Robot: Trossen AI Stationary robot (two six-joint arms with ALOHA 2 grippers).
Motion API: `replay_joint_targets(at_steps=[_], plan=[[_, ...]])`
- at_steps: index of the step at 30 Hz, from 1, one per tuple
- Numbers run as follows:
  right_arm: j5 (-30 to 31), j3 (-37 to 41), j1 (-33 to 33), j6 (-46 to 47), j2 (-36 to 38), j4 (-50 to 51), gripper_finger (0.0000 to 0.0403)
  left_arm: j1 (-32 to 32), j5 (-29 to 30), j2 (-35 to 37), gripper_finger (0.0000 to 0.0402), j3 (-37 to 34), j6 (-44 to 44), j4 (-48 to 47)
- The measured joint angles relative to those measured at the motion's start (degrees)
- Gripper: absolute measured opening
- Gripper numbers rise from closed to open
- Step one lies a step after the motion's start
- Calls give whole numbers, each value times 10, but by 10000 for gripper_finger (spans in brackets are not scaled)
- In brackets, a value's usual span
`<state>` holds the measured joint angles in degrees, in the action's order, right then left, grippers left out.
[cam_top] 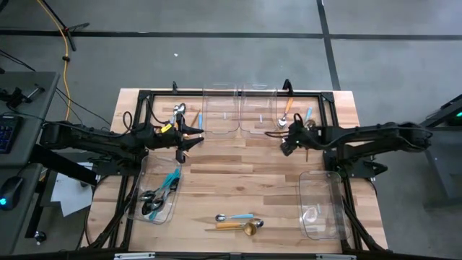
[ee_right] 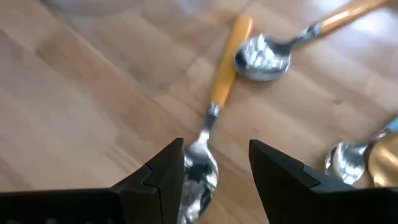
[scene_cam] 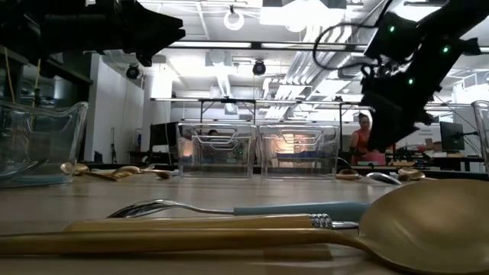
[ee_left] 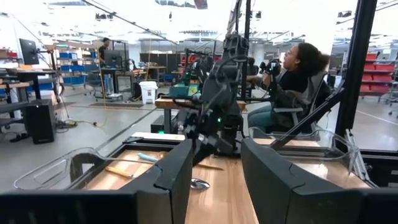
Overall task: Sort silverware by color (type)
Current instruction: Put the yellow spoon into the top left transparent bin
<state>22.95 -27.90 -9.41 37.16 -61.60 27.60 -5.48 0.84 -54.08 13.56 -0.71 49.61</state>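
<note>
My right gripper (cam_top: 287, 141) (ee_right: 216, 152) is open and hovers over the far right cluster of silverware. The silver head of an orange-handled spoon (ee_right: 214, 99) shows between its fingers, lying flat on the wood. A second orange-handled spoon (ee_right: 273, 53), a silver head (ee_right: 342, 163) and a gold head (ee_right: 385, 163) lie close by. My left gripper (cam_top: 186, 144) (ee_left: 214, 168) is open and empty, raised above the table near the far left cluster (cam_top: 180, 114). A light-blue-handled spoon (cam_top: 237, 217) and a gold spoon (cam_top: 242, 227) lie near the table's near edge.
A clear bin (cam_top: 138, 195) at the left holds dark-headed spoons with blue handles. Another clear bin (cam_top: 321, 206) stands at the right, and two more (cam_top: 220, 108) (cam_top: 258, 108) stand at the far edge. A seated person (ee_left: 292, 81) is beyond the table.
</note>
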Motion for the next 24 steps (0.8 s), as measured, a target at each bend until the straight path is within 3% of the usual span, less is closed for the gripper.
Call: replay_joint_targets(at_steps=[11,24], plan=[[-50,0,-11,-46,-97,-94,165,0,0,0,129,0,4,1],[-111,0,-38,-37,-135,-42,165,0,0,0,129,0,-6,0]])
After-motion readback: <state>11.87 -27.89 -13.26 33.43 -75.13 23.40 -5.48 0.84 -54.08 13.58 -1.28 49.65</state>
